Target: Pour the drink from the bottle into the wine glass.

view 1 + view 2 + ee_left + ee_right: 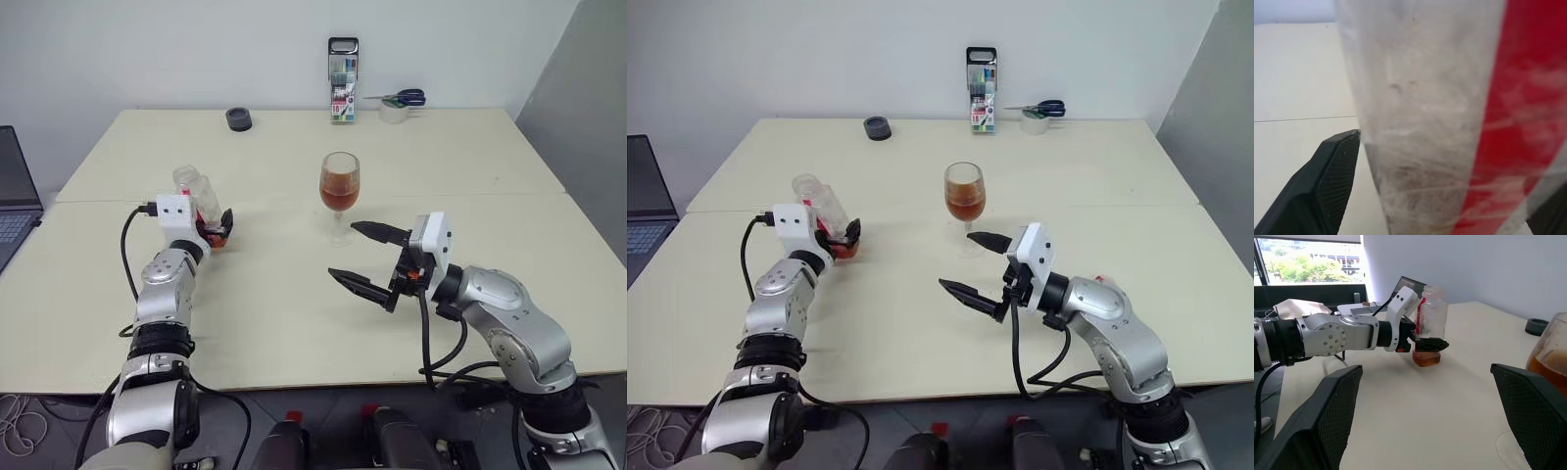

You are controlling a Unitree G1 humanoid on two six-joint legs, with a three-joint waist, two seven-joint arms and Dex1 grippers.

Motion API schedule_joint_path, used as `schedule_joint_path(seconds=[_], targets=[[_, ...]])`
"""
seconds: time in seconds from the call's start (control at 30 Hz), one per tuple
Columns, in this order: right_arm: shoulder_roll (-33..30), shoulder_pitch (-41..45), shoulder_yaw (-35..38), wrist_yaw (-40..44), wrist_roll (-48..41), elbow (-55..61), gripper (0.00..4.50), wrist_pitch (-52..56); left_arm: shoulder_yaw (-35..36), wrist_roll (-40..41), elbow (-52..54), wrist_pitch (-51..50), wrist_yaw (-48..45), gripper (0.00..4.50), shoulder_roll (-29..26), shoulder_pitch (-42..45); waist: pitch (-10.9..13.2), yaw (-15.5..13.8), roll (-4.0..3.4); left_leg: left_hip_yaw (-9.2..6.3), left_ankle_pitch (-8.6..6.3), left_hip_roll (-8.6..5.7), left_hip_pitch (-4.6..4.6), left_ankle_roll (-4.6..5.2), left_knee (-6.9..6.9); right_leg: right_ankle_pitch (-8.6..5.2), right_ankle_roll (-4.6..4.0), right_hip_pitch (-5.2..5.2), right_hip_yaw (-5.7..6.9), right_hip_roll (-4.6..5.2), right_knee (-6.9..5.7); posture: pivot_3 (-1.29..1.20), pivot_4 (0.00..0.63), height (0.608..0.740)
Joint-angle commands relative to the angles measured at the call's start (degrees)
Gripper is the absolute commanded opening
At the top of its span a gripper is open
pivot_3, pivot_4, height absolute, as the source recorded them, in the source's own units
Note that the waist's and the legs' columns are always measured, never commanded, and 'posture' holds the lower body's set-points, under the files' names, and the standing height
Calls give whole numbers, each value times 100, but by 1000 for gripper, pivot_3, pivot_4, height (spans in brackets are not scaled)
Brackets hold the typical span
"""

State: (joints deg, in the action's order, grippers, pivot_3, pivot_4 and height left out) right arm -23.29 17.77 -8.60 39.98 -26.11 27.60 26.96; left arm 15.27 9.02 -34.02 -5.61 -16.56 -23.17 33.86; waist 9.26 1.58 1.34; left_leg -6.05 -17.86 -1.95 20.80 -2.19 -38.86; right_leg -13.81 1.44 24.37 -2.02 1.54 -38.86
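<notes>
Pale tabletop (294, 323): we note the bottle (1429, 323) upright between the left tool's (1426, 343) parted fingers, the wine glass (339, 186) holding drink beyond the right tool (366, 257), also spread, empty, nearer the glass.

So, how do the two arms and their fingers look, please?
Both arms are silver metal with rounded joints. Each ends in a white box, the left gripper and right gripper each with two black pointed fingers. Black cables loop beside both wrists.
</notes>
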Motion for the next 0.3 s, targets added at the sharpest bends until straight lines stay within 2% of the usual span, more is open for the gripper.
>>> schedule_joint_path(seconds=[0.03, 0.2, 0.3], targets=[[-19, -457, 162, -344, -51, 437, 4500, 199, -34, 66, 703, -272, -224, 4486, -231, -361, 0, 0, 0, -1, 0, 1, 1, 0, 2, 0, 0, 1, -1, 0, 2, 0, 150, 740], [369, -1167, 548, -1432, -148, 753, 4500, 775, 57, 387, 2164, -1036, -386, 4486, -269, -1242, 1, 0, -1, -3, -1, 9, 3, -2, 5, 0, -1, 0, -15, 2, 6, 0, 150, 740], [710, -1282, 619, -2284, 359, 594, 4500, 871, 34, 576, 3140, -1612, -283, 4486, -165, -1752, 1, -1, -2, -4, -1, 14, 0, -1, 5, 0, -1, -4, -12, 0, 2, 0, 150, 740]])
